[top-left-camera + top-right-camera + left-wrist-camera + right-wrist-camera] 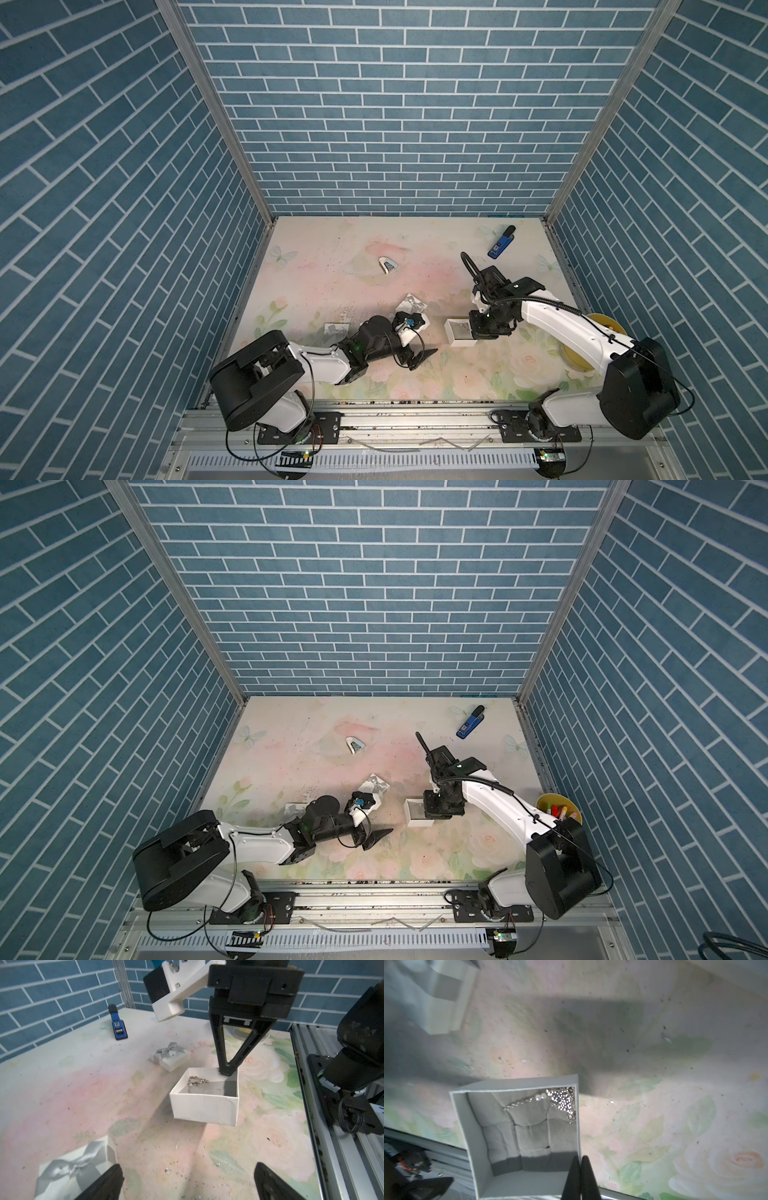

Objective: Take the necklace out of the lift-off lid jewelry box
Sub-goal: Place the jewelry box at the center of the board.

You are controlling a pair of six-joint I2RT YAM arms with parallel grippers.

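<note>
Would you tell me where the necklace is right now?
Both wrist views show the necklace bunched in a corner of the white box, along the wall the right claw grips.

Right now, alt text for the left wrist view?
Right gripper shut on the rim of an open white jewelry box, necklace inside. Closed bowed box lies by the open left gripper; a bowed box and blue stapler beyond.

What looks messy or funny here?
The necklace is bunched up in one corner of the box, not spread over its grey cushion. Dark specks also dot the table.
</note>
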